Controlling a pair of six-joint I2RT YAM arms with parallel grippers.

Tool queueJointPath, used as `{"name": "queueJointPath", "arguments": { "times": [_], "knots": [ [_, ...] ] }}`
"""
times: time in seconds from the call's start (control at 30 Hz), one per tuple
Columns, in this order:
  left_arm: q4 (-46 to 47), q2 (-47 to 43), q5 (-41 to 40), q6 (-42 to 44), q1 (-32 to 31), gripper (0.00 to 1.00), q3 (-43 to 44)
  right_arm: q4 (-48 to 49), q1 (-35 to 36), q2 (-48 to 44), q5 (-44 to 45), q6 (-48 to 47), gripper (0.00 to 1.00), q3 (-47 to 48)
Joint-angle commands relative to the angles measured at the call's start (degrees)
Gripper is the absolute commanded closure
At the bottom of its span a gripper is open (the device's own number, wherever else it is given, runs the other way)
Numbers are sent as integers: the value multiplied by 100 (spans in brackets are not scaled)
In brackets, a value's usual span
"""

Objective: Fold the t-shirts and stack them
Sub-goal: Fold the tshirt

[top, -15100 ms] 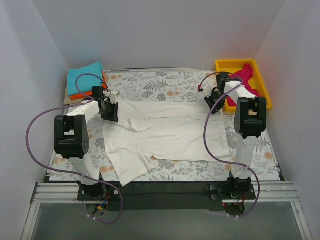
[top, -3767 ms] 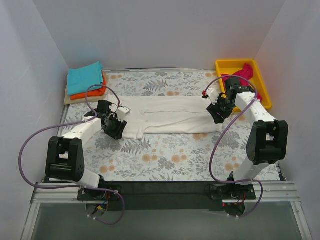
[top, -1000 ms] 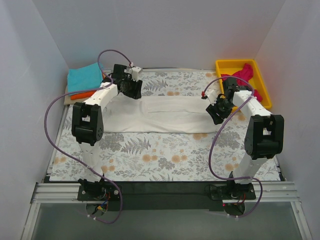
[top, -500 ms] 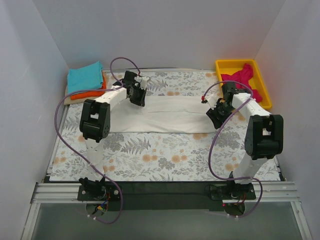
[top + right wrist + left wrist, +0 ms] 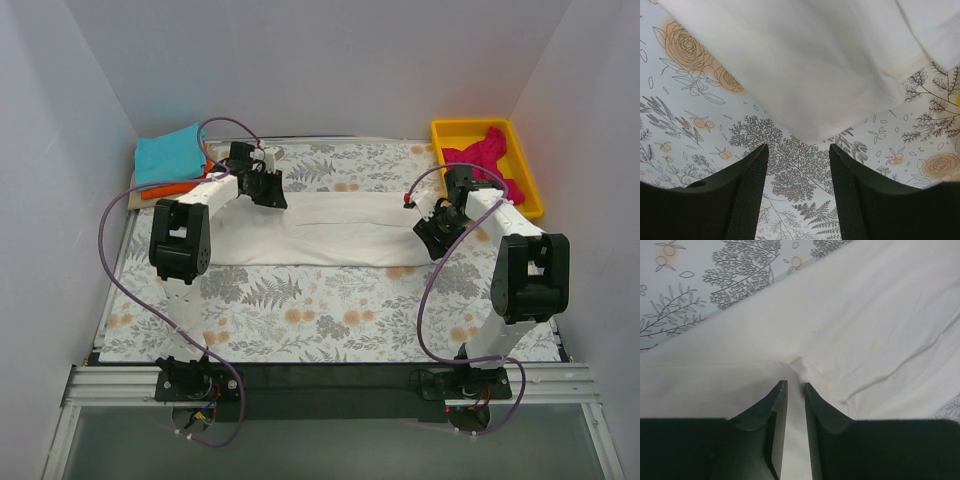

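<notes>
The cream-white t-shirt (image 5: 340, 230) lies folded into a long strip across the middle of the floral table cloth. My left gripper (image 5: 268, 190) is at the strip's back edge near its left part. In the left wrist view the left gripper (image 5: 795, 385) has its jaws almost together on a small pucker of the white cloth (image 5: 880, 315). My right gripper (image 5: 435, 238) is open at the strip's right end. In the right wrist view the right gripper (image 5: 797, 147) is over bare table cloth, just off the shirt's corner (image 5: 815, 60). The teal t-shirt (image 5: 170, 152) lies on the orange t-shirt (image 5: 175, 187) at the back left. The magenta-pink t-shirt (image 5: 487, 152) is bunched in a tray.
The yellow tray (image 5: 528, 195) stands at the back right corner. The folded pile of teal and orange sits at the table's back left edge. White walls close in the table on three sides. Purple cables loop off both arms.
My left gripper has moved toward the back and to the right. My right gripper has risen and moved toward the front. The shirt's front part has been folded back, making the strip.
</notes>
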Motion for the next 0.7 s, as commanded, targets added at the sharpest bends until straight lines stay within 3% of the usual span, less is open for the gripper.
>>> {"name": "queueJointPath", "arguments": {
  "times": [0.0,0.1,0.13,0.33,0.5,0.67],
  "knots": [
    [172,-257,-295,-225,45,77,-11,45,12,-160,-27,10,50,45],
    [94,-466,-886,-235,89,55,-2,37,21,-125,-26,10,50,89],
    [102,-615,-966,-208,107,54,-159,54,12,-108,-35,19,50,142],
    [164,-2020,-1879,-252,142,53,-1152,317,47,393,-79,265,56,414],
    [-12,-2436,-1934,-549,194,56,-1953,493,197,920,78,432,71,363],
    [-127,-2559,-1863,-814,291,60,-2427,775,285,886,553,248,79,-419]
  ]
}}
